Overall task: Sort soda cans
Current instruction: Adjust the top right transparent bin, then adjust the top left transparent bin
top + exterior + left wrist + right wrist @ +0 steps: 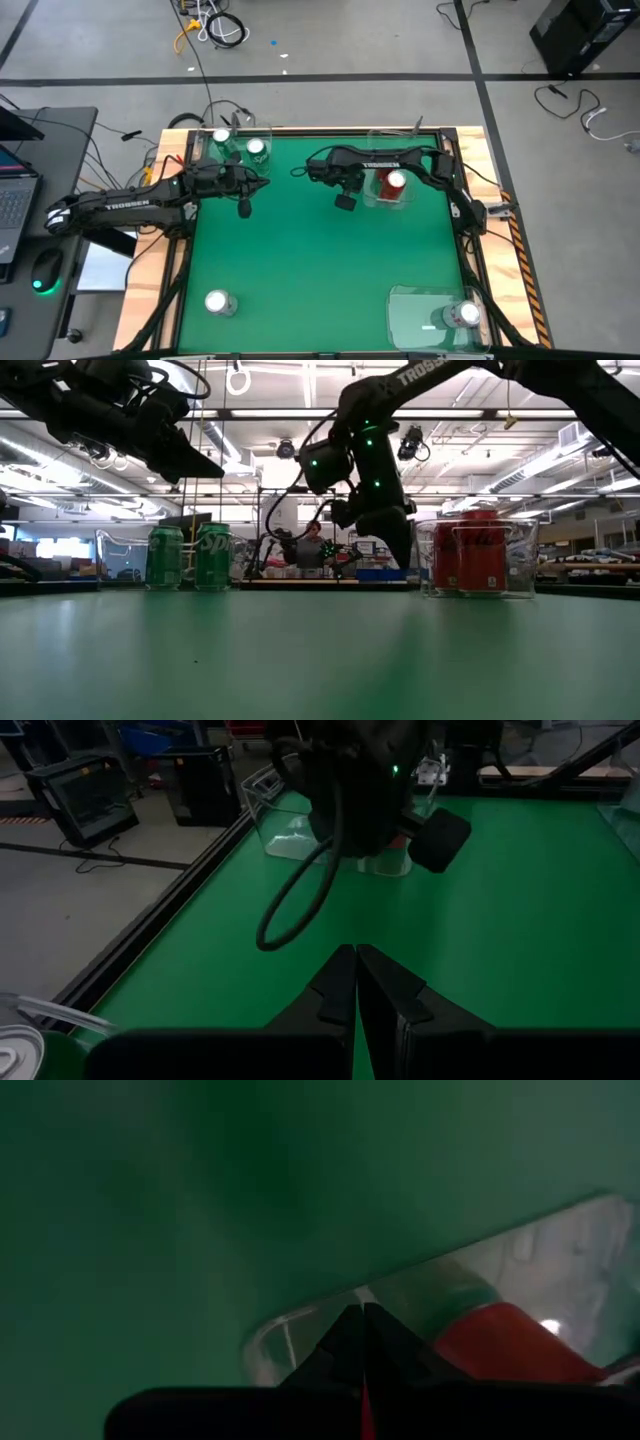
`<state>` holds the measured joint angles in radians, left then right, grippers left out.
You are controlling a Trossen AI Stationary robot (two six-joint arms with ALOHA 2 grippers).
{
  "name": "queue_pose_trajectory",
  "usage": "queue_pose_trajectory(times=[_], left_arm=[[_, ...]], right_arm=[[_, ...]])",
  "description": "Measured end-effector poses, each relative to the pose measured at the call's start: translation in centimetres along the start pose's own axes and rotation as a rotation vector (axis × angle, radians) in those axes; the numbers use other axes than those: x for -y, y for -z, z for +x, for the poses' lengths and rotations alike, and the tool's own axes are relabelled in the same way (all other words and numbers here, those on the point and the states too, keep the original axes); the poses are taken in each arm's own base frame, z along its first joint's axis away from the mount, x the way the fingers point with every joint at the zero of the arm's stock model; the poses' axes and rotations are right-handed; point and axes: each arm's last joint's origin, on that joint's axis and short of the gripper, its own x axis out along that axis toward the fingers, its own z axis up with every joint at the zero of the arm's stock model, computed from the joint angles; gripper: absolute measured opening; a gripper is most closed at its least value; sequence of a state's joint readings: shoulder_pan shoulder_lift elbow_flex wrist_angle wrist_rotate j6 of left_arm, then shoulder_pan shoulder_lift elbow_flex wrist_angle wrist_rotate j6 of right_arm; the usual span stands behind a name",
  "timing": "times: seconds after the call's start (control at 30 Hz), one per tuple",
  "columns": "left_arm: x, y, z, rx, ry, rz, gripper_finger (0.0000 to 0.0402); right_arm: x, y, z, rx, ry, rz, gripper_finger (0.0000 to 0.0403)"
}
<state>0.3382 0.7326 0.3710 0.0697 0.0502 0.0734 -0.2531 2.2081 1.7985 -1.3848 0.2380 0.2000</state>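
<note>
Red can sitting in far-right tray; right gripper hanging beside it, pressed together, empty. Next: near-left silver can needing pickup.

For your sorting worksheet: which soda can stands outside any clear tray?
The silver can at the table's near-left corner; it stands alone on bare green surface.

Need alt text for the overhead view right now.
Both grippers, left and right, hang shut and empty over the green table. Two green cans sit far-left, red cans far-right, silver cans near each front corner.
</note>
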Motion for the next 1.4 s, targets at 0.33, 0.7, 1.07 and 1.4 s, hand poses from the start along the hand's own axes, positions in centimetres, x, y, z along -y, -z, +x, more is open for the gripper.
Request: queue_pose_trajectory(times=[0.33,0.7,1.07,1.4], left_arm=[[0.0,0.3,0.0,-0.035,0.003,-0.001,0.0021],[-0.3,0.1,-0.3,-0.123,-0.086,-0.022,0.0013],[-1.8,-2.8,-2.3,-0.414,-0.401,-0.012,0.0002],[-2.9,-2.3,1.1,-0.559,-0.365,-0.152,0.0033]], right_arm=[[1.1,1.0,-0.1,-0.038,0.087,-0.009,0.0000],[1.8,2.4,-2.1,0.043,0.076,-0.001,0.0000],[3.0,5.9,-11.2,0.535,-0.053,0.052,0.0000],[2.2,9.6,-14.5,0.630,-0.102,-0.089,0.0000]])
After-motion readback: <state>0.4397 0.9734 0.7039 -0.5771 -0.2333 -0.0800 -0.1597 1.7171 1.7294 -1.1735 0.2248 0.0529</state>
